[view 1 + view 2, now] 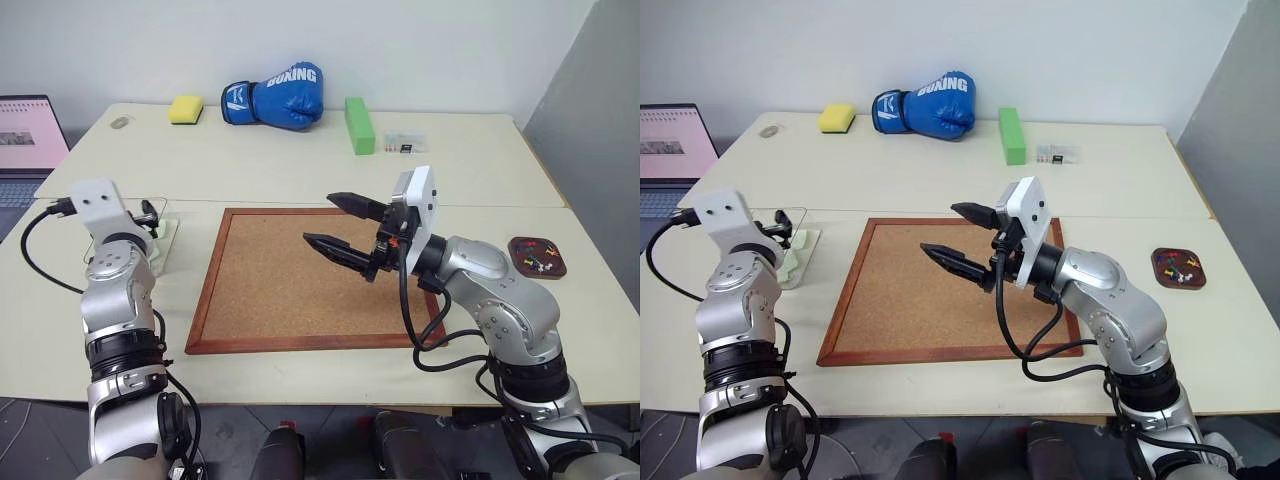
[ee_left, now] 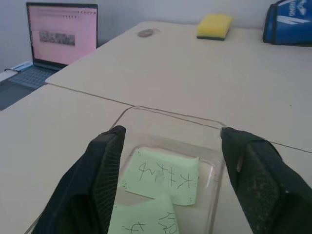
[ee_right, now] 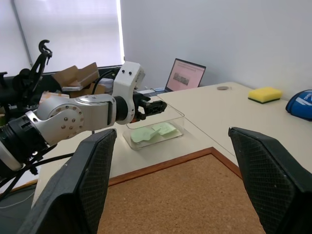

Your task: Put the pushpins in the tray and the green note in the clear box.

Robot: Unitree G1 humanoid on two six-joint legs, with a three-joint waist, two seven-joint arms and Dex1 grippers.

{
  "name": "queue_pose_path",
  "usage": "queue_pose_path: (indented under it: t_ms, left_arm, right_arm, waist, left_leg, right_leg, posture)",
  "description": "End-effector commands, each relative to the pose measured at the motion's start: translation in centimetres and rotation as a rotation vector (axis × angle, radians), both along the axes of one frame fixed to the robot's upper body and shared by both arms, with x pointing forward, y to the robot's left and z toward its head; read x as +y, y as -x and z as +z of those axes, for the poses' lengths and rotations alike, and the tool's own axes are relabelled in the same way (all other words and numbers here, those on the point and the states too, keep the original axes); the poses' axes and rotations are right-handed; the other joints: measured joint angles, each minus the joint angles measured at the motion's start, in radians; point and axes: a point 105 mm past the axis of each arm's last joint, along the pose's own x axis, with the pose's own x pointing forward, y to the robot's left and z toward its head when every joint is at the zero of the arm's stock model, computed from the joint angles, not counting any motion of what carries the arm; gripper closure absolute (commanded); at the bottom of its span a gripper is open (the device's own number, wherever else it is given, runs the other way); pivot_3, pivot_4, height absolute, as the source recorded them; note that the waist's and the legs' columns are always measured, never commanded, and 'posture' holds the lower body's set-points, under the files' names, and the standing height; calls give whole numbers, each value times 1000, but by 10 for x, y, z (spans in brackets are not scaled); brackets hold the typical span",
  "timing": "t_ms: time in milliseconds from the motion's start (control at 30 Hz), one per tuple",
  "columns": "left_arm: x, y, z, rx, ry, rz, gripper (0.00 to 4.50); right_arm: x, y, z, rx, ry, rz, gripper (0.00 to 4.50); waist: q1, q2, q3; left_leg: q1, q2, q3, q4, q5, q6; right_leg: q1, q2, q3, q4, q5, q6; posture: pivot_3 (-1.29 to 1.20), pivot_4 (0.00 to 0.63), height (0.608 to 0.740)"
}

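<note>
The clear box (image 2: 171,115) sits on the table left of the corkboard. A pale green note (image 2: 163,175) with handwriting lies flat inside it, and a second green slip (image 2: 146,217) overlaps its near edge. My left gripper (image 2: 170,134) is open just above the box, one finger to each side of the notes and nothing between them. Over the corkboard, my right gripper (image 1: 318,218) is open and empty. At the far right, the small brown tray (image 1: 515,250) holds several coloured pushpins (image 1: 541,259).
The wood-framed corkboard (image 1: 290,290) fills the table's middle. Along the back stand a yellow sponge (image 1: 185,109), a blue boxing glove (image 1: 275,97), a bright green block (image 1: 359,125) and a small clear packet (image 1: 404,143). A laptop (image 1: 28,135) sits at the far left.
</note>
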Motion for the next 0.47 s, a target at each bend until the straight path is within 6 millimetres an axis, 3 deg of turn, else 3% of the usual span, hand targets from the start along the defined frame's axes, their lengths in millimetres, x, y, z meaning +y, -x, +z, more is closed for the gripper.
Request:
queue_pose_path:
  t_ms: [33, 67, 267, 467]
  left_arm:
    - [-45, -2, 20, -82, -58, -194, 279]
    - [-61, -1, 18, -85, -73, -257, 75]
    - [-129, 22, -2, -82, -34, -446, 75]
    - [-164, 48, -27, -47, 9, -482, 75]
  right_arm:
    - [-16, -14, -8, -7, 12, -153, 597]
    - [-20, -18, -14, -4, 25, -211, 597]
    - [-58, -46, -50, 9, 130, -616, 597]
    - [-72, -42, -72, 52, 121, -793, 597]
  waist:
    - [1, 0, 0]
    - [3, 0, 0]
    - [3, 0, 0]
    - [-1, 0, 0]
  left_leg:
    - [0, 0, 0, 0, 0, 0]
    - [0, 0, 0, 0, 0, 0]
    - [0, -1, 2, 0, 0, 0]
    - [1, 0, 3, 0, 0, 0]
  right_leg:
    - [0, 0, 0, 0, 0, 0]
    - [0, 0, 0, 0, 0, 0]
    - [0, -1, 2, 0, 0, 0]
    - [-1, 0, 4, 0, 0, 0]
  posture:
    - [0, 150, 740]
    - [0, 150, 740]
    - [0, 150, 740]
    - [0, 150, 740]
